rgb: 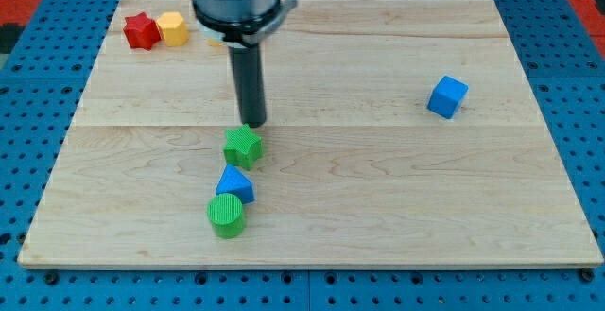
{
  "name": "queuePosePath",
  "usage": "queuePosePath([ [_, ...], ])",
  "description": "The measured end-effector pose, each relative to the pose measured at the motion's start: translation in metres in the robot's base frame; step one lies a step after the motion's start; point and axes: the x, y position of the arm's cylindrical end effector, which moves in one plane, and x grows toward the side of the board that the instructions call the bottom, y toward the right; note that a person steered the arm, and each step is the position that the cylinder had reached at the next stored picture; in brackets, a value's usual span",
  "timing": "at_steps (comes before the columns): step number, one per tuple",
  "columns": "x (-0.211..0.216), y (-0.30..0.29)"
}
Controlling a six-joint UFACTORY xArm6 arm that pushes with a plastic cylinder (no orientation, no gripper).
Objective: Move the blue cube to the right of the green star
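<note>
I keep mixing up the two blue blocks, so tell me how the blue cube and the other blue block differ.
The blue cube is box-shaped; the blue triangular block is a wedge. The cube stands alone toward the view's right; the triangular block sits wedged between the green star and the green cylinder. My tip is just above the star, far from the cube. Both share the same blue and similar size.
</note>
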Motion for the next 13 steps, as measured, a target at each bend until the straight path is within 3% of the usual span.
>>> queuePosePath([
  [2,0.040,-0.005],
  [3,0.034,0.084],
  [4,0.046,0.210],
  [5,0.021,0.325],
  [6,-0.027,0.357],
  [7,-0.043,0.244],
  [8,-0.030,0.089],
  [9,-0.013,0.047],
  [10,-0.039,0.133],
  [12,0.007,0.085],
  [13,0.005,0.130],
])
